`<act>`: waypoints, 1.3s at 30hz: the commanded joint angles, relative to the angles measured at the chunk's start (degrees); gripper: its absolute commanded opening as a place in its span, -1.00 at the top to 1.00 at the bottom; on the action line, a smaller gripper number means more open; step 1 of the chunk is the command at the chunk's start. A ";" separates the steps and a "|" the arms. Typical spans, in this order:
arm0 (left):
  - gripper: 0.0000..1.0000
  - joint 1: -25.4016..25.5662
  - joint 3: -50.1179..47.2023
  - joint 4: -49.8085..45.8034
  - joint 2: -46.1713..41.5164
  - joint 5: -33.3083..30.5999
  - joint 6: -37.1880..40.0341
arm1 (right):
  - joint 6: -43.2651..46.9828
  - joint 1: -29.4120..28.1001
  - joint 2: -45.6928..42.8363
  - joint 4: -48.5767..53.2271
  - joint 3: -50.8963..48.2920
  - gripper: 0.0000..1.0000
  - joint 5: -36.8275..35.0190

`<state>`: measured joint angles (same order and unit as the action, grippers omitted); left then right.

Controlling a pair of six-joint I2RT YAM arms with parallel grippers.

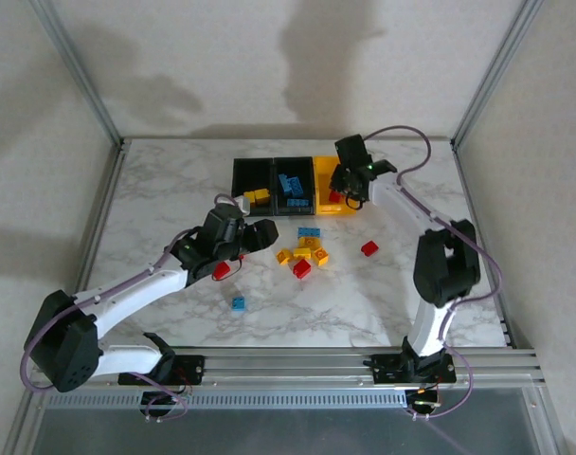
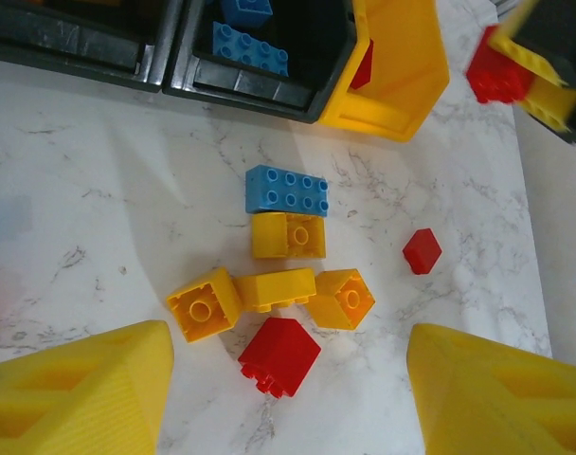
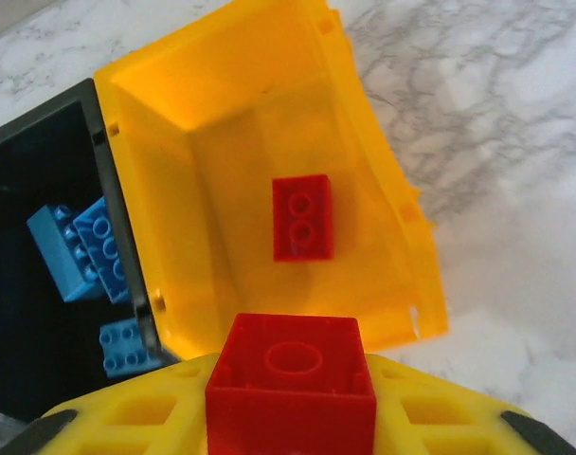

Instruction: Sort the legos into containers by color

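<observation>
The right gripper is gripping a red brick over the yellow bin. The left gripper is hanging open above loose bricks.

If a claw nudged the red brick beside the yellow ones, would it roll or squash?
Probably neither. The red brick looks like hard moulded plastic with flat faces, so it should slide or tip over rather than roll. It is small, so likely light. The tabletop looks smooth, so it may skid easily.
</observation>
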<state>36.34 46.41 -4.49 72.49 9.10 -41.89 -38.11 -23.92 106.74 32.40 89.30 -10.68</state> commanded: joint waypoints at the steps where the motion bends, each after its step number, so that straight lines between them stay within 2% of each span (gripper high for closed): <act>1: -0.33 0.42 1.57 0.45 0.46 0.08 -0.56 | 3.13 1.26 4.71 -0.01 5.79 0.27 2.67; 11: -0.32 0.49 1.48 0.45 1.14 -0.36 -1.17 | 6.06 3.98 16.89 -2.33 15.51 0.23 9.73; 22: -0.32 0.49 1.22 0.71 1.95 -0.76 -1.39 | 6.29 3.97 20.53 -3.96 17.03 0.15 12.26; 30: -0.32 0.49 1.22 0.76 1.91 -0.84 -1.48 | 6.90 3.49 17.23 -4.03 15.87 0.10 11.30; 34: -0.32 0.62 0.70 0.21 1.10 -1.32 -1.84 | 6.99 2.74 10.60 -6.10 10.71 0.06 10.59; 39: -0.33 0.75 -0.49 -1.00 -0.44 -1.41 -2.20 | 6.91 1.89 0.85 -7.99 2.76 -0.09 10.22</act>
<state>36.56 46.39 -4.64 74.00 8.97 -43.40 -32.10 -21.43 113.97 26.35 94.54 0.05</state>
